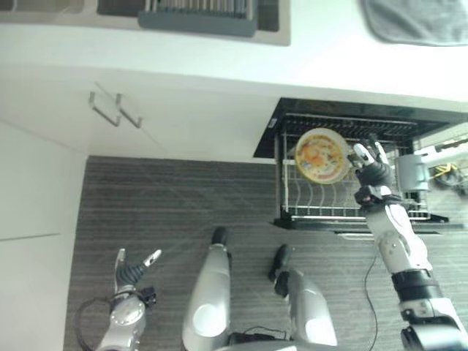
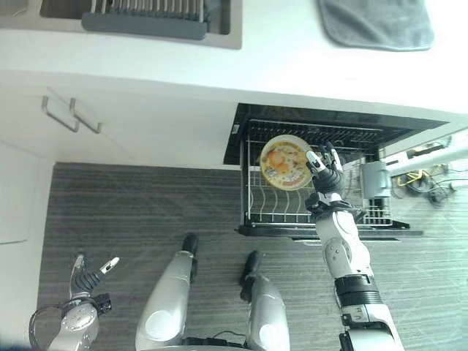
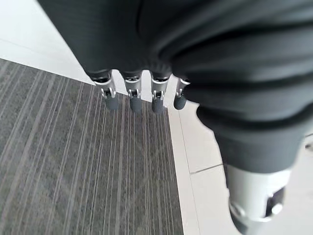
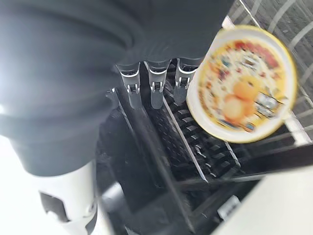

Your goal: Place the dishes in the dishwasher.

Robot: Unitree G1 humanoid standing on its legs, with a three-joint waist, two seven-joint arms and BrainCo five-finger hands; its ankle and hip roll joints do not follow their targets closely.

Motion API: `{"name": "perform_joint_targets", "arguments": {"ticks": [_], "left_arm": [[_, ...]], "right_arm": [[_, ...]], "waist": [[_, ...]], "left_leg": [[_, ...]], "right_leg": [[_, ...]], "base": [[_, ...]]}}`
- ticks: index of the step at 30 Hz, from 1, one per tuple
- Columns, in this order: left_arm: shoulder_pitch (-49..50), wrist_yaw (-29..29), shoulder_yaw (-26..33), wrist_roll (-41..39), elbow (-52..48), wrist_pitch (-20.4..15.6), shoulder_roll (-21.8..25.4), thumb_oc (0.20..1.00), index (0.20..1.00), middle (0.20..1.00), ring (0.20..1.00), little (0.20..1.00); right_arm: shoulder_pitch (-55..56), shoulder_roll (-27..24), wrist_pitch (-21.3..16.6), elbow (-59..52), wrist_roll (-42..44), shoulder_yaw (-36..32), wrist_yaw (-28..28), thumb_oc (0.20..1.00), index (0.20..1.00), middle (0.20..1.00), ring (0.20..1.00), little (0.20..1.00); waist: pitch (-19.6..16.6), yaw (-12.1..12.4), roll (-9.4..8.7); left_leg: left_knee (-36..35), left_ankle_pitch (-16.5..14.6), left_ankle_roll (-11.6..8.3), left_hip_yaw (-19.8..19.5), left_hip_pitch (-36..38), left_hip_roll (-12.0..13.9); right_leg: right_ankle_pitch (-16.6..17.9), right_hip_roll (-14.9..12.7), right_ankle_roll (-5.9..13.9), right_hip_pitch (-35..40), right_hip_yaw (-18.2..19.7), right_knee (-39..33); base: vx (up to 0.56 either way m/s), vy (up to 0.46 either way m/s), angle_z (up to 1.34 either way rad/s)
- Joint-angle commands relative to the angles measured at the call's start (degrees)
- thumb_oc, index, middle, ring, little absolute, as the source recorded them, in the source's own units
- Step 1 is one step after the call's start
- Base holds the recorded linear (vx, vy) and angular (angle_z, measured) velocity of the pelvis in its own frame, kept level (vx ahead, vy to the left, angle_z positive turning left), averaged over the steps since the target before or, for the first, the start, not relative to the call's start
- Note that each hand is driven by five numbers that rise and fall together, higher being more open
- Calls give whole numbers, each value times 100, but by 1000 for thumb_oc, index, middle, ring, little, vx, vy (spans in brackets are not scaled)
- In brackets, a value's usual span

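Observation:
A yellow plate with an orange picture (image 1: 320, 155) lies face up in the pulled-out wire rack (image 1: 322, 213) of the dishwasher below the counter. My right hand (image 1: 371, 172) is just to the right of the plate, open, with its fingers (image 4: 154, 90) straight beside the plate's rim (image 4: 243, 83). I cannot tell whether a fingertip touches the rim. My left hand (image 1: 131, 272) hangs low at the lower left over the grey floor, open and holding nothing, its fingers (image 3: 132, 98) relaxed.
A grey cutlery basket (image 1: 412, 174) sits at the rack's right end. Above, the white counter carries a sink with a dish rack (image 1: 197, 14) and a grey cloth (image 1: 417, 22). Two cabinet handles (image 1: 106, 110) jut out at the left.

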Motion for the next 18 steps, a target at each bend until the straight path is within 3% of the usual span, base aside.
{"name": "perform_joint_targets", "arguments": {"ticks": [1, 7, 12, 15, 18], "left_arm": [[376, 173, 184, 245, -48, -312, -66, 1000, 1000, 1000, 1000, 1000], [366, 144, 406, 190, 276, -288, -299, 1000, 1000, 1000, 1000, 1000], [477, 48, 532, 127, 484, -247, -545, 1000, 1000, 1000, 1000, 1000], [490, 38, 497, 126, 528, -335, -664, 1000, 1000, 1000, 1000, 1000], [257, 88, 238, -64, 365, -281, -571, 1000, 1000, 1000, 1000, 1000]], "right_arm": [[53, -151, -337, -228, 37, -331, -81, 1000, 1000, 1000, 1000, 1000], [846, 15, -605, -782, -902, -696, -598, 1000, 1000, 1000, 1000, 1000], [1473, -41, -1169, -933, -2958, -1016, -2718, 1000, 1000, 1000, 1000, 1000], [1636, 219, -1625, -392, -2756, -903, -3390, 1000, 1000, 1000, 1000, 1000], [1364, 328, -2184, 325, -2032, -764, -3781, 1000, 1000, 1000, 1000, 1000]], "waist": [[-304, -66, 269], [-597, -391, 350], [-613, -613, 550], [-427, -694, 659], [-123, -699, 797]], "left_leg": [[-895, 786, -80, 96, 236, 97], [-1169, 805, -84, 402, 619, 127], [-733, 607, -72, 510, 596, 132], [-175, 449, -39, 521, 297, 127], [445, 242, 3, 460, -283, 99]], "right_leg": [[385, 50, 31, -337, 72, 247], [502, -12, 109, -23, 116, -92], [344, -95, 69, 13, 231, 130], [155, -166, -34, -251, 292, 585], [-93, -231, -148, -862, 357, 1290]], "base": [[36, 23, -9], [28, 34, -17], [42, 40, -18], [-36, 25, -12], [-175, 20, 10]]}}
